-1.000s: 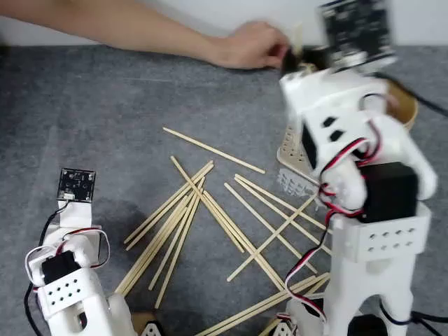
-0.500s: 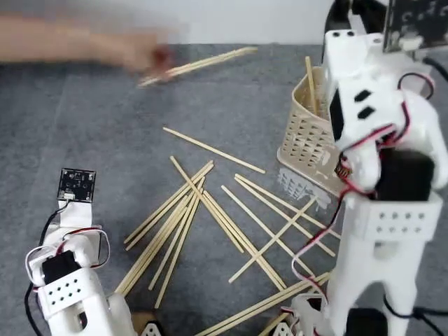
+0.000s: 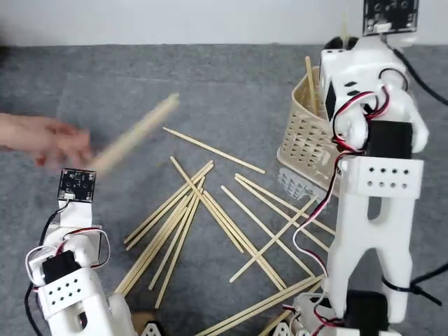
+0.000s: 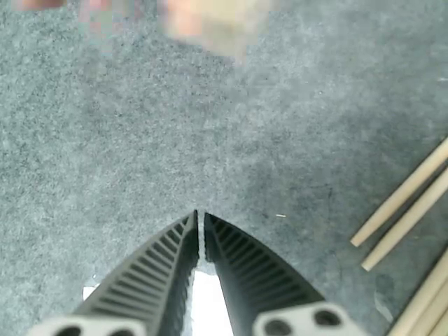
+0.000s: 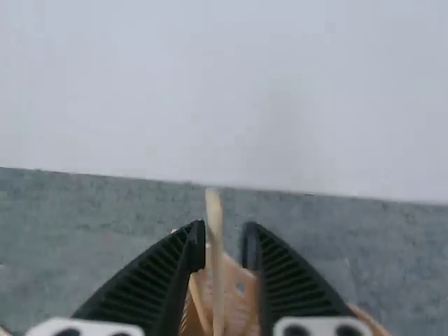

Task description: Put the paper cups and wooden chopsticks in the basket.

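Surroundings: grey felt-like mat (image 3: 231, 84) covers the table; a person's hand (image 3: 49, 140) holds a blurred bundle of pale sticks (image 3: 133, 134) above the mat, just beyond the left arm (image 3: 66, 280)
Obstruction: white right arm (image 3: 374, 182) stands in front of the beige perforated plastic basket (image 3: 302, 136) and hides its far side
Right gripper (image 5: 224, 226): jaws slightly parted; one upright wooden chopstick (image 5: 213, 210) between them, against one finger with a gap to the other; basket wall below (image 5: 234, 294)
Left gripper (image 4: 200, 215): jaws pressed together, holding nothing, low over bare mat; chopstick ends nearby (image 4: 402, 206)
High view adds: one leaning chopstick inside the basket (image 3: 310, 82); loose chopsticks (image 3: 183, 193) scattered between the arms
Counts: one basket; two arms; well over a dozen loose chopsticks, overlaps prevent an exact count
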